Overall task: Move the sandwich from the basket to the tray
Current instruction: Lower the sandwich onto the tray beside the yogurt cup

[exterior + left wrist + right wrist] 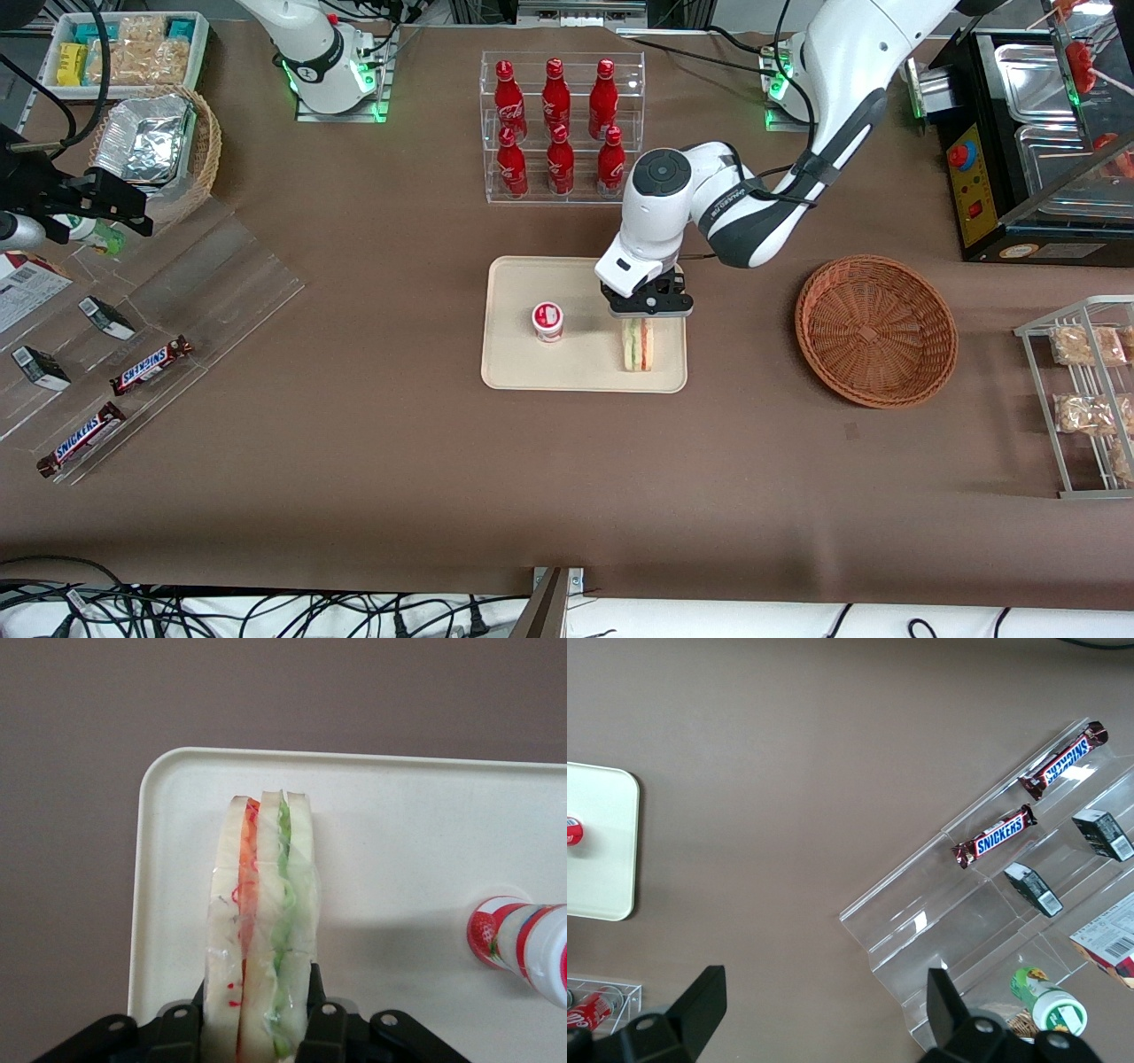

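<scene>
The wrapped sandwich [636, 346] [261, 904] is held on edge just over the cream tray [567, 374] [399, 850], near the tray corner closest to the front camera on the working arm's side. My left gripper [644, 314] [259, 985] is just above it, shut on the sandwich, with a black finger against each bread side. The reddish-brown wicker basket [875, 330] lies on the table toward the working arm's end, with nothing in it.
A small strawberry yogurt cup [547, 321] [523, 943] stands on the tray beside the sandwich. A clear rack of red cola bottles [561, 124] is farther from the camera than the tray. A wire rack of snack packets [1085, 399] sits past the basket.
</scene>
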`<state>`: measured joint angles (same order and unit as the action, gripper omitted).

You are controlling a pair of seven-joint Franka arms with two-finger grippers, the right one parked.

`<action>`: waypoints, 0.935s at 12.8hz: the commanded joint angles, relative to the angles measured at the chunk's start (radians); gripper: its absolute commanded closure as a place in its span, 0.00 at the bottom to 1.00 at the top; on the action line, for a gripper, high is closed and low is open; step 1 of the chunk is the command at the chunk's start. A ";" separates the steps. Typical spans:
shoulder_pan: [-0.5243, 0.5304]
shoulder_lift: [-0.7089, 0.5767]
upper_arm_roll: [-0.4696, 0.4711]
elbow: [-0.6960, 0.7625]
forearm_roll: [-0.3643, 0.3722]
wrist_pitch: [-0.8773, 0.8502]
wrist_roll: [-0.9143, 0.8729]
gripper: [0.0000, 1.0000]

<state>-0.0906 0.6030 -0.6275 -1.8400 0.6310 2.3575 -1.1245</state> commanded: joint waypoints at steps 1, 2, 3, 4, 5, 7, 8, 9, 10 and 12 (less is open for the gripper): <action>0.000 0.003 -0.004 -0.015 0.045 0.014 -0.037 0.60; -0.001 0.009 -0.004 -0.015 0.053 0.014 -0.040 0.60; -0.001 0.012 -0.004 -0.015 0.055 0.019 -0.043 0.60; -0.001 0.012 -0.004 -0.015 0.053 0.028 -0.044 0.60; -0.005 0.012 -0.004 -0.015 0.053 0.029 -0.047 0.60; -0.006 0.018 -0.003 -0.015 0.055 0.029 -0.049 0.59; -0.006 0.018 -0.003 -0.015 0.055 0.029 -0.049 0.59; -0.006 0.018 -0.003 -0.015 0.055 0.029 -0.049 0.59; -0.006 0.020 -0.003 -0.015 0.055 0.029 -0.049 0.59; -0.006 0.020 -0.003 -0.022 0.055 0.029 -0.049 0.59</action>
<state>-0.0943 0.6247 -0.6275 -1.8530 0.6520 2.3773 -1.1480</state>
